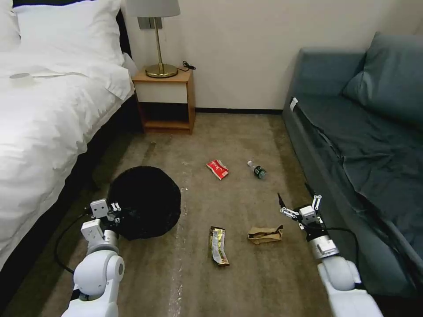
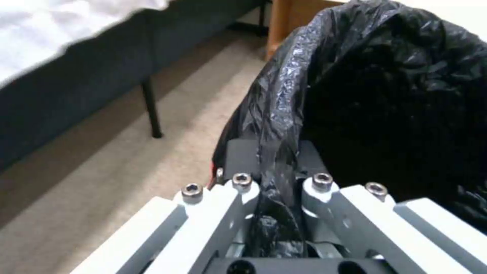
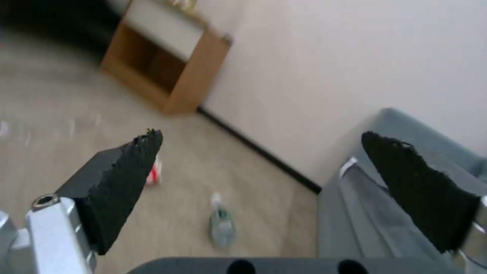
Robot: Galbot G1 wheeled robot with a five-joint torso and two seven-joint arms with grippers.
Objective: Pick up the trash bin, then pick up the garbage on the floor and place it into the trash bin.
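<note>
Trash bin (image 1: 145, 202), light with a slippery bag, is clamped at its rim by the left gripper (image 2: 276, 182); the right gripper (image 1: 298, 207) is spread.

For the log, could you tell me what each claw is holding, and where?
The left claw pinches the trash bin by its bag-lined rim; the right claw holds nothing.

Trash bin (image 1: 145, 202) left near the bed (image 1: 44, 123); 4 garbage pieces (image 1: 246, 202) right of it.
</note>
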